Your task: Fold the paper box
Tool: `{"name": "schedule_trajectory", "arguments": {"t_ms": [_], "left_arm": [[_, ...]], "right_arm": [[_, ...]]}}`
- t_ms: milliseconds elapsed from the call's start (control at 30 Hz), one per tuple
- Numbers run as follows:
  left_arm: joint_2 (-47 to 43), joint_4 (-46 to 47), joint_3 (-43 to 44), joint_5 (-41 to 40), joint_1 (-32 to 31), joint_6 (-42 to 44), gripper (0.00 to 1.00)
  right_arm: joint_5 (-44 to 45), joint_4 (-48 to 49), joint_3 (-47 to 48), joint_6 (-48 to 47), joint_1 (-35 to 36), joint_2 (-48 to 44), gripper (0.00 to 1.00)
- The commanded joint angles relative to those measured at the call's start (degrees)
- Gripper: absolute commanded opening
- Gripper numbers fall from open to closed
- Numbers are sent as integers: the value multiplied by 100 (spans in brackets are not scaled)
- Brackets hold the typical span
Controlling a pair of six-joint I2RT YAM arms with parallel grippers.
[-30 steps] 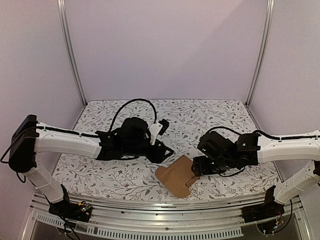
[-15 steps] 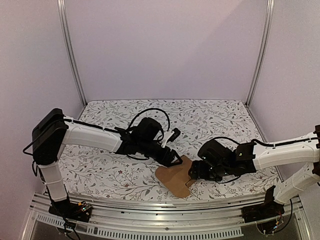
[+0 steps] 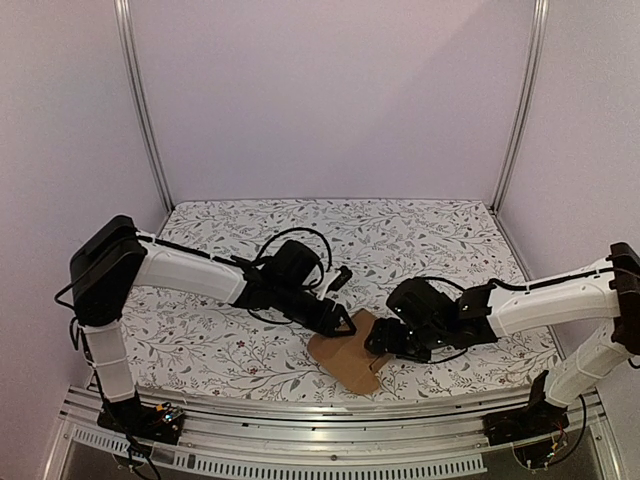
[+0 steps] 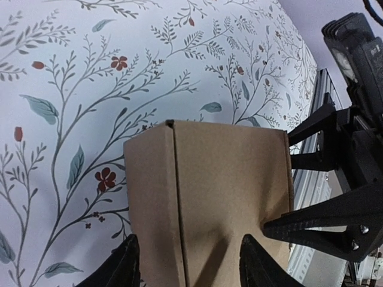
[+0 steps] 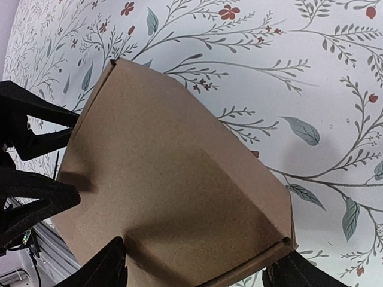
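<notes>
paper box (image 3: pixel 343 357) stands partly folded on the floral table (image 3: pixel 220 345) near its front edge. left gripper (image 4: pixel 188 266): jaws apart, fingers mostly cut off at frame bottom. right gripper (image 5: pixel 200 272): jaws spread wide, likewise cropped. contact with the cardboard cannot be told.

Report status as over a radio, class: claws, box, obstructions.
Left claw open, right claw open, one over each end. Plain brown cardboard box stands partly folded on floral table cover. Nothing blocking.

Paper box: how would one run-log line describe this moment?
paper box: partly folded on table | left fingers: open over it | right fingers: open over it
</notes>
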Motion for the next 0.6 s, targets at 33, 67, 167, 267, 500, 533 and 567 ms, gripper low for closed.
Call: {"name": "schedule_trajectory", "arguments": {"t_ms": [33, 67, 167, 267, 500, 533, 567], "left_arm": [[-277, -108, -398, -9, 107, -154, 56], [-346, -108, -479, -46, 115, -184, 55], [-559, -150, -725, -222, 161, -337, 55], [-770, -124, -984, -317, 208, -520, 55], [-1255, -103, -1430, -562, 213, -936, 53], [-1314, -103, -1483, -592, 213, -982, 53], [-1371, -111, -1529, -641, 213, -1031, 52]], "right_arm": [[-215, 287, 313, -227, -160, 326, 77], [-266, 305, 369, -298, -188, 382, 76], [-402, 352, 580, -521, -243, 610, 75], [-653, 354, 835, -854, -312, 885, 74], [-1148, 346, 1300, -1432, -451, 1371, 67], [-1202, 347, 1355, -1525, -480, 1419, 66], [-1265, 348, 1414, -1576, -508, 1479, 65]]}}
